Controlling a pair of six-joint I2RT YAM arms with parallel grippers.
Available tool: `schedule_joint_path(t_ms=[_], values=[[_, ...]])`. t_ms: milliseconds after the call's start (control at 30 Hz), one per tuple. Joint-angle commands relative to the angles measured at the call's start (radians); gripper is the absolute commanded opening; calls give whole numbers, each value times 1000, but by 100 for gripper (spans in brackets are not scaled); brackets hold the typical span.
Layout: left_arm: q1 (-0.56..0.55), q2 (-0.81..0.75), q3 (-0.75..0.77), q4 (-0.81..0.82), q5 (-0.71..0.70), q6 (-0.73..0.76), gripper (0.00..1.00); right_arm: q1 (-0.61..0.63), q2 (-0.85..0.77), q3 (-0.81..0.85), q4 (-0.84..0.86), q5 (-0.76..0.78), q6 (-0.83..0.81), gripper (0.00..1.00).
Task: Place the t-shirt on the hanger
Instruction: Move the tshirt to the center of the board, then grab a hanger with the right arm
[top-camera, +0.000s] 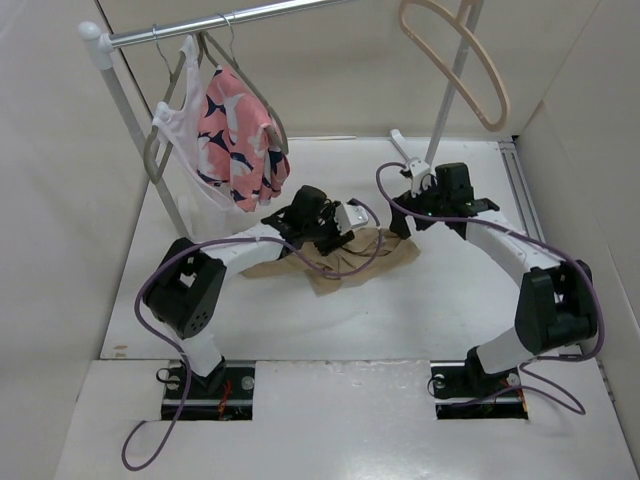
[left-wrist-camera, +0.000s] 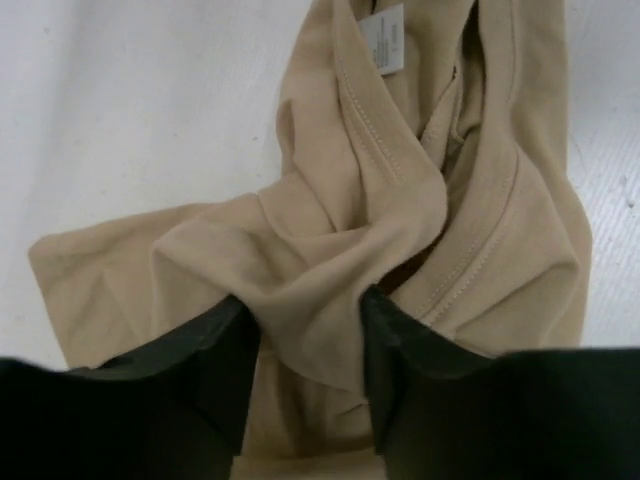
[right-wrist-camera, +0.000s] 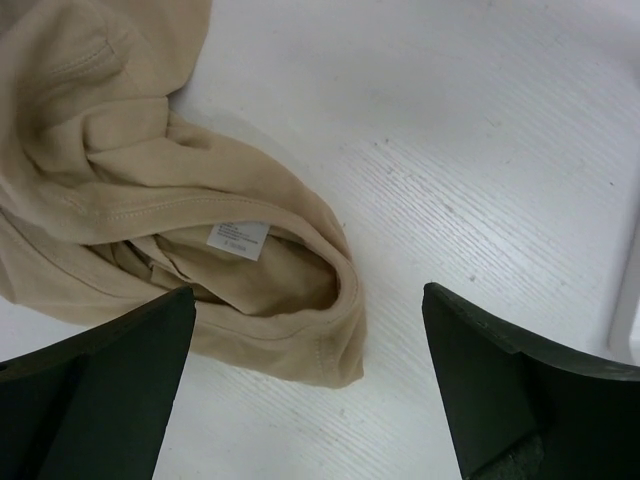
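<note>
Chrome rail (top-camera: 230, 20) runs across the upper left of the overhead view, and from thick grey hangers (top-camera: 262, 95) on it hang a white cloth garment (top-camera: 175, 130) and, just to its right, a pink garment with a dark-and-white print (top-camera: 240, 140). Below them, the left gripper (top-camera: 343, 230) reaches to the middle of the white table (top-camera: 400, 320) and sits on the left part of the plain tan cloth t-shirt (top-camera: 390, 250). In the left wrist view the left gripper (left-wrist-camera: 305, 320) is closing on a raised fold of the t-shirt (left-wrist-camera: 380, 200): the cloth fills the gap between the two dark fingers (left-wrist-camera: 215, 360), and a small white neck label (left-wrist-camera: 385, 35) shows at the top edge of that frame. The t-shirt lies crumpled on the table at the centre of the overhead view, between the two grippers. The right gripper (top-camera: 408, 212) hangs over its right end. In the right wrist view the right gripper (right-wrist-camera: 308, 295) is spread wide and grips nothing; the round neck of the t-shirt (right-wrist-camera: 120, 200) with its label (right-wrist-camera: 238, 238) lies on the table below, toward the left finger (right-wrist-camera: 110, 380). At the upper right of the overhead view hangs the large pale cream hanger with a thick rounded loop (top-camera: 492, 122), well apart from the t-shirt
</note>
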Motion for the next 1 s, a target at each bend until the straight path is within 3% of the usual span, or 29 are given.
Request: schedule_joint_path(t_ms=[0, 67, 100, 333, 433, 600, 700, 967], values=[[-6, 2, 51, -32, 15, 24, 35, 48, -64, 65, -50, 86, -36, 100], [6, 14, 60, -44, 15, 35, 3, 63, -81, 90, -85, 149, -47, 100], [21, 14, 77, -53, 25, 23, 0, 76, -96, 105, -120, 158, -47, 100], [91, -38, 253, -174, 111, -82, 0, 151, -144, 408, -275, 153, -90, 100], [91, -64, 254, -184, 137, -70, 0, 160, -112, 652, -335, 23, -142, 100], [91, -73, 235, -159, 115, -80, 0, 24, 0, 1067, -337, -191, -38, 100], [91, -82, 235, -141, 114, -80, 0, -42, 54, 1195, -259, -248, 9, 100], [91, -92, 226, -141, 136, -91, 0, -203, 157, 1286, -144, -121, 157, 100]])
